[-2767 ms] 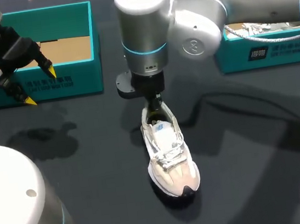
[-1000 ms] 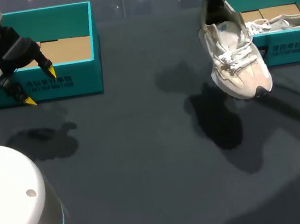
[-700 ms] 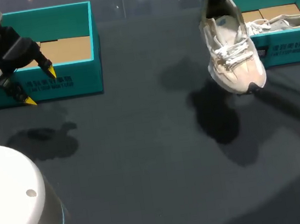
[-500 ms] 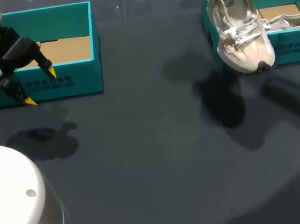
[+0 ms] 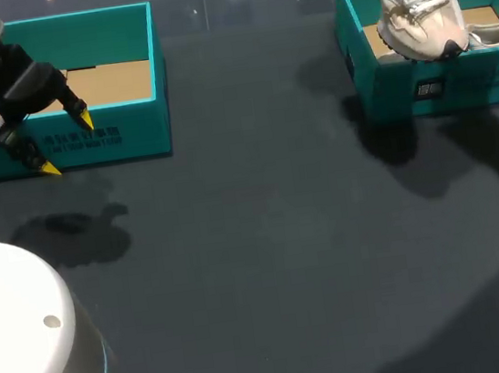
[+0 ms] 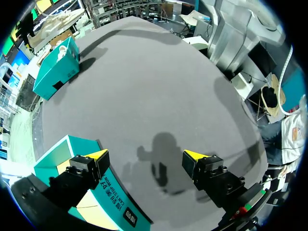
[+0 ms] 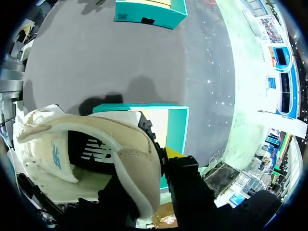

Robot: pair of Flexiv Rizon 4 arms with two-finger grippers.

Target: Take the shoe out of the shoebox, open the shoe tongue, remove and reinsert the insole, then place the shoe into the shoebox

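Note:
A cream sneaker (image 5: 412, 9) hangs toe-down over the left part of the right teal shoebox (image 5: 403, 93). In the right wrist view my right gripper (image 7: 156, 161) is shut on the sneaker's (image 7: 86, 149) heel collar, one finger outside with its yellow tip showing, the other hidden inside. That shoebox (image 7: 144, 115) lies below it. The gripper itself is above the head view's edge. My left gripper (image 5: 62, 144) hovers open and empty in front of the left teal box (image 5: 139, 81), the same left gripper (image 6: 147, 156) over bare table in its wrist view.
A second cream shoe (image 5: 497, 29) lies inside the right shoebox. The left box shows a bare cardboard floor (image 5: 111, 80). Dark table (image 5: 266, 239) spreads between the boxes. My arms' pale bases (image 5: 22, 345) stand at the near corners.
My right arm has carried the sneaker up and to the right, from mid-table to over the right shoebox. The left arm has not moved.

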